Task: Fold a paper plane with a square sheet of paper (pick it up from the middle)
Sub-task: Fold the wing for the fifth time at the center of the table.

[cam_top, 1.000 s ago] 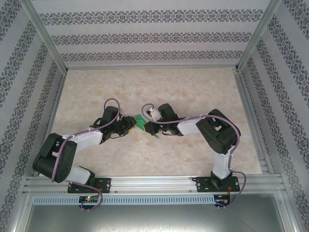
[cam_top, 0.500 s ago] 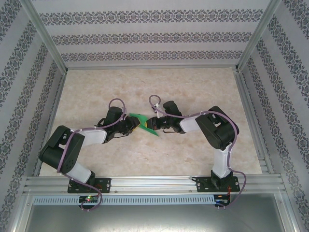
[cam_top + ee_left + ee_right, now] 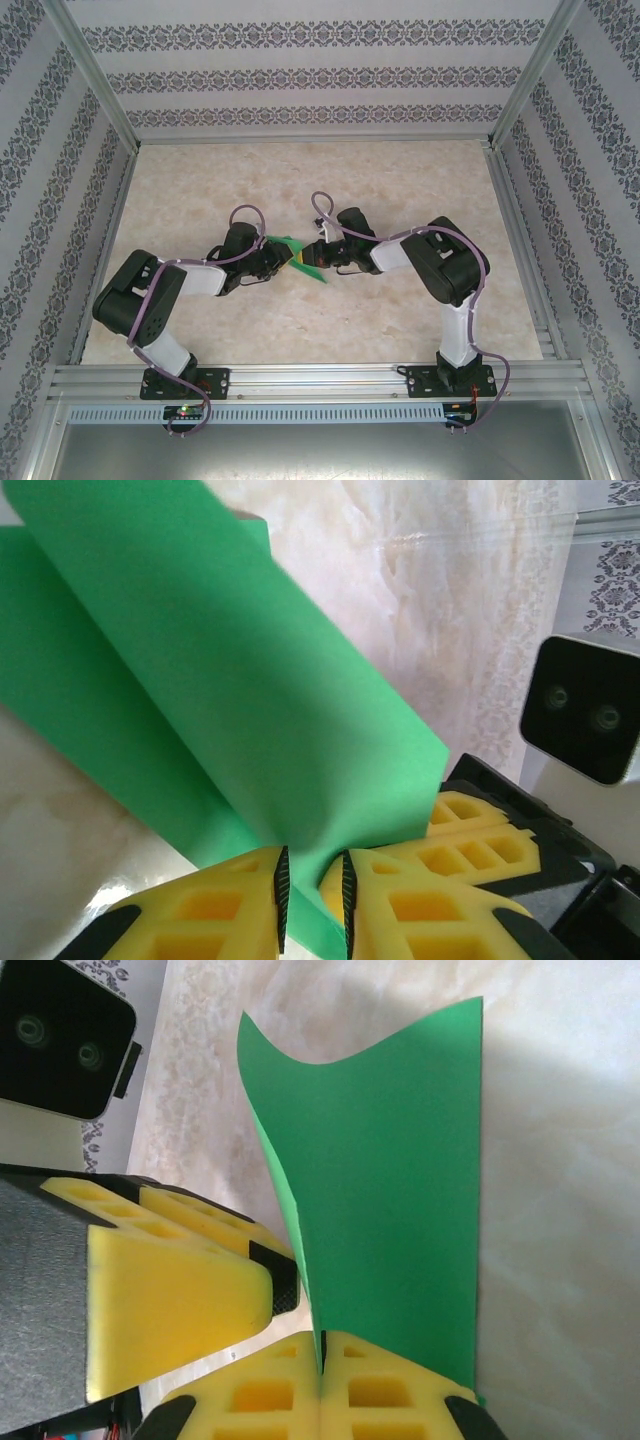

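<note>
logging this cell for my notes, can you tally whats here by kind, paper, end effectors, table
green paper sheet: 1
end effectors: 2, left end effector and right end effector, only the right one pinching it, the left still open
table: 1
total: 4

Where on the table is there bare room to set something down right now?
Free: the far half of the table along the back wall, and the near strip between the left base and right base. Crowded: the middle, where the left gripper is closing on the paper and the right gripper pinches it.
</note>
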Robot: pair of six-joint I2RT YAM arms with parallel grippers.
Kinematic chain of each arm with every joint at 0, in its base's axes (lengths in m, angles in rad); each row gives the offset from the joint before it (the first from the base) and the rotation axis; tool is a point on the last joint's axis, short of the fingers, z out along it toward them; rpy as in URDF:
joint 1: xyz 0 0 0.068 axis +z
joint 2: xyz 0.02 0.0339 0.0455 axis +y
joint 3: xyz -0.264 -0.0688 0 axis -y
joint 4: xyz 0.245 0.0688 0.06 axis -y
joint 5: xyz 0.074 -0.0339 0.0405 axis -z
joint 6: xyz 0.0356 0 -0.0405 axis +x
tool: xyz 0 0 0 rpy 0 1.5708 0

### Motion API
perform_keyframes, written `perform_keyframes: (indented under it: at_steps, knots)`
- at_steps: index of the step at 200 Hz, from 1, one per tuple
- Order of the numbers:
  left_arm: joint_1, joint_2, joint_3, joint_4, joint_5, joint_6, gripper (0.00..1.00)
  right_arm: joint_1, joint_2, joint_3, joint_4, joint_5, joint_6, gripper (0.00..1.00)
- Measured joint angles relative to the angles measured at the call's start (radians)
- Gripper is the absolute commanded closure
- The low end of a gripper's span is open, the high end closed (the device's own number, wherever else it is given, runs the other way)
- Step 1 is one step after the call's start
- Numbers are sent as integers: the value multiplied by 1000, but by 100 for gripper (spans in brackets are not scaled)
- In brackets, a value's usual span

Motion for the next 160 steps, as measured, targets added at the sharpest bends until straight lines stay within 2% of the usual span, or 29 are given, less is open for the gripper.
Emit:
perform_keyframes:
  at_steps: [41, 160]
  knots:
    - [-3, 16, 0, 53, 3, -8, 80, 0, 35, 16, -1, -22, 14, 100]
    - [-3, 79, 0, 105, -5, -27, 83, 1, 38, 37, -72, -17, -22, 98]
